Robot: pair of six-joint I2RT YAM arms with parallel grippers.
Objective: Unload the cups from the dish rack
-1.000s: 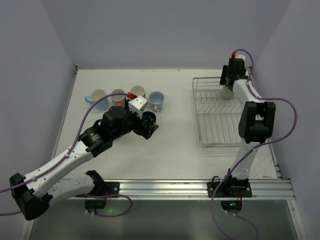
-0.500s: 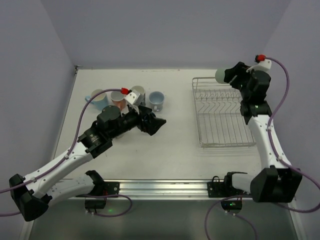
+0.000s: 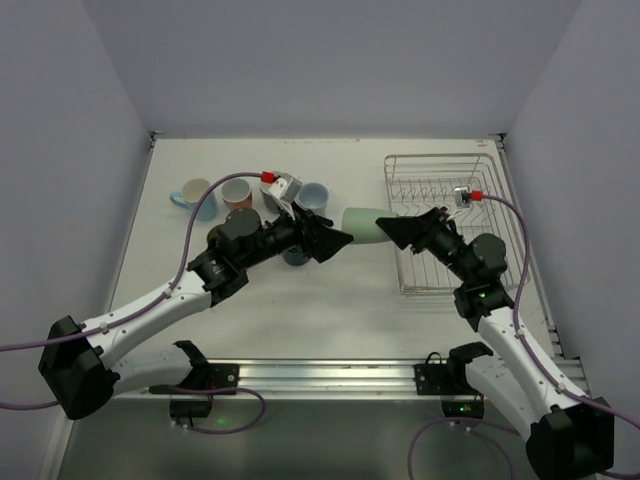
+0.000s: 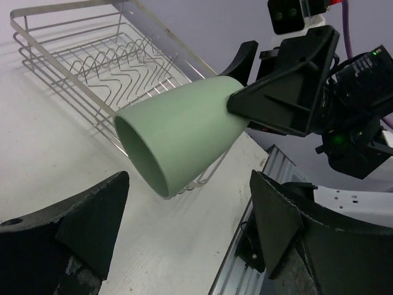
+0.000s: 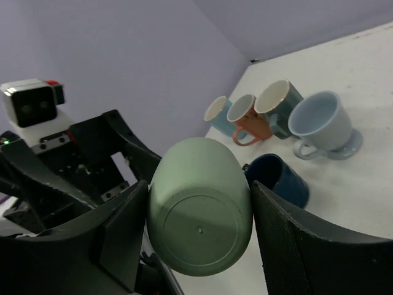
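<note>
Pointing horiz, green cup [image 3: 362,224], mouth twd left gripper [image 3: 332,236]

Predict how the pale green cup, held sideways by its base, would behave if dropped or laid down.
The pale green cup looks smooth and glazed, so probably slippery; the right gripper grips only its base end. Its round, tapered wall suggests it would roll in a curve if laid down. It looks rigid, so a drop might chip it.
</note>
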